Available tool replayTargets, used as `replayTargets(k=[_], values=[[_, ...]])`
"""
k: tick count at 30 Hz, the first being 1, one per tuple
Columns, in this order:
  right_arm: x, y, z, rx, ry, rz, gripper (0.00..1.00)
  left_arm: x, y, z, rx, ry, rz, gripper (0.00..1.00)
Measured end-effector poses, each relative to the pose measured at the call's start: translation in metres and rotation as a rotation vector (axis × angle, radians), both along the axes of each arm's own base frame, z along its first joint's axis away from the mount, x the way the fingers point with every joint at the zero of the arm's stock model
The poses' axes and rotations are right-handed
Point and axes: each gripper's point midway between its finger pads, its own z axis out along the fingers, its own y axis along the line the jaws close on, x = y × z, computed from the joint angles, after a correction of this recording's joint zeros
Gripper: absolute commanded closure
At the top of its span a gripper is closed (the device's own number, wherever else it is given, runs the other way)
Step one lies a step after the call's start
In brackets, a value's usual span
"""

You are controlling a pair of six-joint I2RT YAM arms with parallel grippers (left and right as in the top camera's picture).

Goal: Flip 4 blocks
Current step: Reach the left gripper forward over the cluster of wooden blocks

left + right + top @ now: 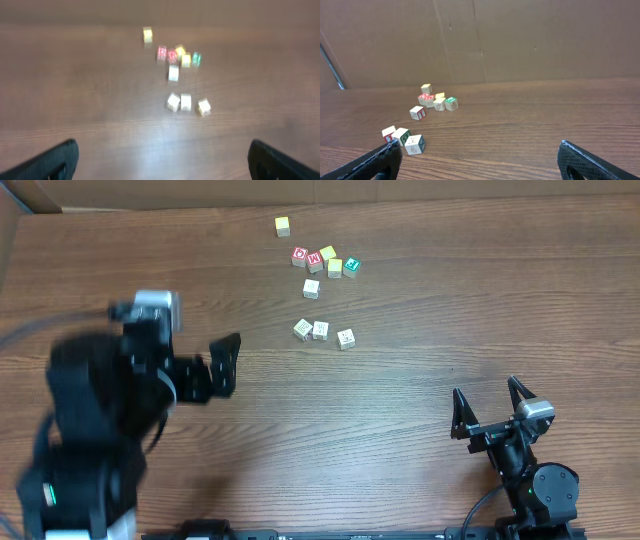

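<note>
Four pale blocks lie on the wooden table: one alone (311,288) and three in a row (303,329) (320,330) (345,338). In the blurred left wrist view the row (185,102) sits ahead of my left gripper (162,170), with the single block (173,73) beyond it. My left gripper (215,370) is open and empty, left of the row. My right gripper (487,402) is open and empty at the near right. In the right wrist view its fingers (375,162) frame bare wood, and the nearest block (414,144) lies just past the left finger.
Behind the pale blocks is a cluster of red (300,255), yellow (335,267) and green (351,266) cubes. A lone yellow cube (282,225) lies farther back. A cardboard wall (520,40) stands along the table's far edge.
</note>
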Motion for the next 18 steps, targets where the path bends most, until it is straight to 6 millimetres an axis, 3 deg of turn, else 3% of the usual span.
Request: replayTargets(k=[5,8,9,10,11,18], values=[[0.000,0.000,0.000,-0.001,-0.001,0.000,0.00,0.033,-0.005,-0.033,-0.013,0.288,-0.022,0.00],[0.000,0.000,0.000,0.000,-0.001,0.000,0.00,0.056,-0.014,-0.076,-0.056,0.461,-0.053,0.02],[0.000,0.000,0.000,0.000,-0.001,0.000,0.00,0.061,-0.018,-0.089,-0.074,0.509,-0.065,0.32],[0.000,0.000,0.000,0.000,-0.001,0.000,0.00,0.064,-0.022,-0.100,-0.095,0.555,-0.076,0.77],[0.000,0.000,0.000,0.000,0.000,0.000,0.00,0.067,-0.026,-0.111,-0.116,0.600,-0.088,0.96],[0.000,0.000,0.000,0.000,-0.001,0.000,0.00,0.084,-0.042,-0.168,-0.210,0.793,-0.120,0.96]])
